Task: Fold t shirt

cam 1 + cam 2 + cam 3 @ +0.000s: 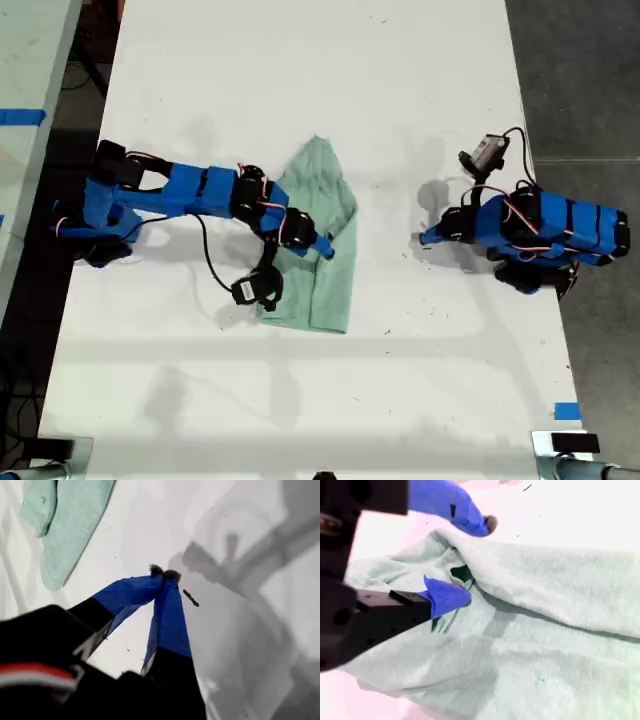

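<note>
The pale mint-green t shirt (330, 285) lies creased and partly folded on the white table (300, 80), near the middle of the exterior view. My second gripper (322, 245) hovers over its middle, reaching in from the exterior view's left. In the second wrist view this gripper (470, 562) is open, one blue fingertip (480, 525) above a raised fold of the t shirt (545, 630) and the other below it. My first gripper (425, 238) is at the exterior view's right, apart from the shirt. It is shut (164, 573) over bare table, with the t shirt (70, 520) well ahead of it.
A second table (30, 150) with blue tape stands at the exterior view's left, across a dark gap. Dark floor (580, 80) borders the table's right edge in the exterior view. A blue tape piece (566, 410) marks the near right corner there. A small dark speck (190, 598) lies near my first gripper.
</note>
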